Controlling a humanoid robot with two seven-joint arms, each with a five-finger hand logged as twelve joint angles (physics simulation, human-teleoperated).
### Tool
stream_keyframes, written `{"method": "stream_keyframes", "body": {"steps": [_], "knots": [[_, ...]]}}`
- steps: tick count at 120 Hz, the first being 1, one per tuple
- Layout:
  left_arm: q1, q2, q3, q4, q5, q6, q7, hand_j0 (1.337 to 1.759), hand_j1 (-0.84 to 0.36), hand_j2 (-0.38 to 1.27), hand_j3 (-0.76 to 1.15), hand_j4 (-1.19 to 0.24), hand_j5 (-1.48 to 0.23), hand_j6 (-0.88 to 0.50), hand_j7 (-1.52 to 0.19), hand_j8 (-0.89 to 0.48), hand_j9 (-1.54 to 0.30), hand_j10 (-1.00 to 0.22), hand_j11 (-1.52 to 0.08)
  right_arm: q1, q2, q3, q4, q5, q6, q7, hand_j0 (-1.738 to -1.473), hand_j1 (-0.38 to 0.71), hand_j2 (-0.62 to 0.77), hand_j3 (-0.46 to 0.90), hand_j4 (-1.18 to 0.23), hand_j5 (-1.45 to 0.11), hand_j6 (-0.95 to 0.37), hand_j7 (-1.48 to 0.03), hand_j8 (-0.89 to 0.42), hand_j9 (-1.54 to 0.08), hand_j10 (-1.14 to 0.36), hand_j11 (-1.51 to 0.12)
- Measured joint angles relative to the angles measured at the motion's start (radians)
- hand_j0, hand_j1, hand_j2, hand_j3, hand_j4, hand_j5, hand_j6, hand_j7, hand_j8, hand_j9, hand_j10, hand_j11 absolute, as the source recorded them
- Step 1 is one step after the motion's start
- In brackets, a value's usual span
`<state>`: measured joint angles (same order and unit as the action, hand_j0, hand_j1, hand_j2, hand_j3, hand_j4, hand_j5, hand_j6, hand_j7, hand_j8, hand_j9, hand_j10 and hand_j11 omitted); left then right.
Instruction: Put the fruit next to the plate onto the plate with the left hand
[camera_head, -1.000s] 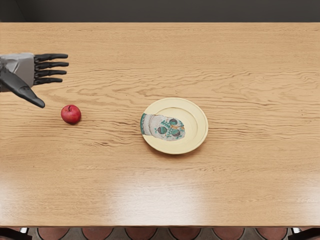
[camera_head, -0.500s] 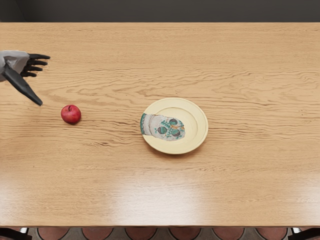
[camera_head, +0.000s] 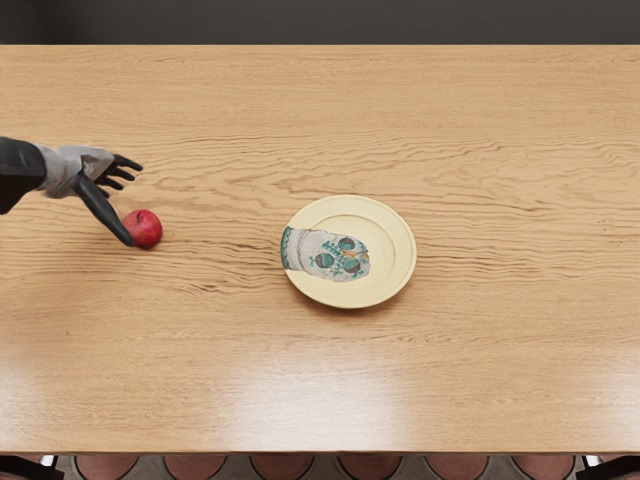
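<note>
One view is on offer, the head camera looking down on the wooden table (camera_head: 470, 120), and only one arm is showing in it. The left hand (camera_head: 85, 170) is coming in from the left edge and is holding nothing: its fingers (camera_head: 122, 172) are lying loosely spread and its long thumb (camera_head: 108, 208) is pointing down and to the right. The red apple (camera_head: 143, 229) is sitting on the bare table just to the lower right of the palm, right at the thumb's tip. Whether the two are touching, I cannot tell. The apple is standing stem up and is round, so no long axis is dictating the approach. What is mattering is that the fruit is lying beyond the thumb, not yet between thumb and fingers. I judge the hand is needing to shift right and down over it before closing. The plate (camera_head: 402, 236) is waiting well apart to the apple's right, so the carry is going to run rightward across the table. The right arm is not showing.
</note>
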<state>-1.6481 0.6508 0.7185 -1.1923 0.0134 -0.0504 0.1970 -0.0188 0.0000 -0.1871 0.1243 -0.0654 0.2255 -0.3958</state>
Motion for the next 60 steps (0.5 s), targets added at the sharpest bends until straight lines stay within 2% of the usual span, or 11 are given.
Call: {"method": "stream_keyframes", "body": {"steps": [8,23,60], "knots": [[-0.011,-0.052,0.066,-0.001,-0.001,0.053,0.036,1.658,0.21,0.02,0.00,-0.12,-0.15,-0.12,-0.15,-0.12,-0.15,-0.12,-0.15,0.000,0.000,0.000,0.000,0.000,0.000,0.000,-1.658,-0.35,0.00,0.00,0.00,0.00,0.00,0.00,0.00,0.00,0.00,0.00],[-0.020,-0.069,0.124,0.001,0.000,0.149,0.084,1.658,0.18,0.03,0.00,-0.14,-0.18,-0.14,-0.18,-0.14,-0.18,-0.14,-0.18,0.000,0.000,0.000,0.000,0.000,0.000,0.000,-1.658,-0.35,0.00,0.00,0.00,0.00,0.00,0.00,0.00,0.00,0.00,0.00],[-0.073,-0.197,0.151,-0.023,0.013,0.216,0.146,1.658,0.16,0.03,0.00,-0.16,-0.21,-0.16,-0.21,-0.16,-0.21,-0.16,-0.21,0.000,0.000,0.000,0.000,0.000,0.000,0.000,-1.658,-0.35,0.00,0.00,0.00,0.00,0.00,0.00,0.00,0.00,0.00,0.00]]}}
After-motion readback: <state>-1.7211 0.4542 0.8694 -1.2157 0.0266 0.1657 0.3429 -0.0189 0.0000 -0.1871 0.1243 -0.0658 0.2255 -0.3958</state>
